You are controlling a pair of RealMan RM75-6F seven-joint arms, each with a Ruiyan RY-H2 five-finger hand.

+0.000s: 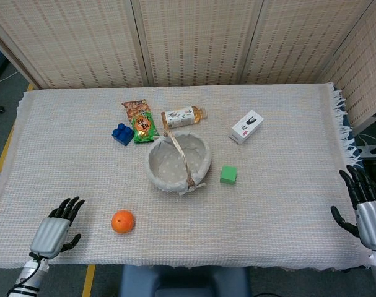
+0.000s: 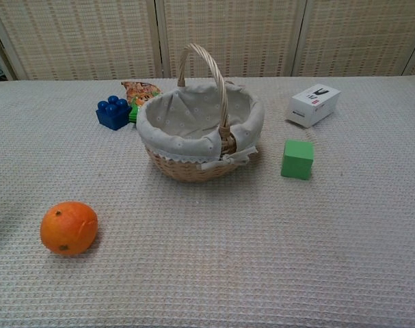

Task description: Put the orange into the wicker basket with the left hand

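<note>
Orange (image 1: 122,221) peel looks firm, round, likely rolls, so I'd cup its sides from the left; my left hand (image 1: 53,231) is empty, fingers spread.

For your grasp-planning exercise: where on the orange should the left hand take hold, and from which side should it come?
Wrap the orange around its widest middle, coming from its left, where the open left hand already sits. It is round and lies alone on the cloth, leaving every side free.

Left hand (image 1: 54,230), right hand (image 1: 367,207): ribbed silver-grey backs, black fingers; grey wrist, black cable below left.
</note>
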